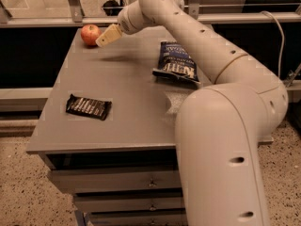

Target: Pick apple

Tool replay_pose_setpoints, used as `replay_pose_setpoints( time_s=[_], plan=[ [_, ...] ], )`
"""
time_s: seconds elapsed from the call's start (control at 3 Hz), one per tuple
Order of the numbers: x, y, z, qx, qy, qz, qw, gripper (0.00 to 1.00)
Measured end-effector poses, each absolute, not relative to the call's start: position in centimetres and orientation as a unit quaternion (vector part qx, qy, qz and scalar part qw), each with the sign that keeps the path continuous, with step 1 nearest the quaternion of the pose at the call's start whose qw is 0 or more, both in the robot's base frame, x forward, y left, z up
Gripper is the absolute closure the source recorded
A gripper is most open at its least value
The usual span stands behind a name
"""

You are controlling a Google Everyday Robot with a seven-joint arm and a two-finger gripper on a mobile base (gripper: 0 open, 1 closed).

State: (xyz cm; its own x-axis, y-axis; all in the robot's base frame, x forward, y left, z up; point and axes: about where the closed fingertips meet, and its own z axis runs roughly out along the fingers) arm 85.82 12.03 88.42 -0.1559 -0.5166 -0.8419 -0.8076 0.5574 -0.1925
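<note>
A small round red-orange apple (90, 34) sits at the far left corner of the grey table (122, 107). My gripper (104, 39) hovers just right of the apple, very close to it and slightly above the table top, pointing toward the apple. My arm reaches in from the lower right across the table.
A dark blue snack bag (176, 66) lies at the far right of the table. A dark flat snack bar wrapper (88, 107) lies near the front left. Drawers sit under the table top. A railing and glass panel run behind the table.
</note>
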Motion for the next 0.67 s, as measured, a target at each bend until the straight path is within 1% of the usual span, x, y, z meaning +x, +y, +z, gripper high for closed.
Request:
replay_pose_setpoints(
  time_s=[0.33, 0.67],
  plan=[
    [87.4, 13.8, 86.7, -0.426, 0.753, 0.159, 0.477, 0.00],
    [88.4, 16.6, 85.4, -0.420, 0.750, 0.179, 0.478, 0.00]
  ],
)
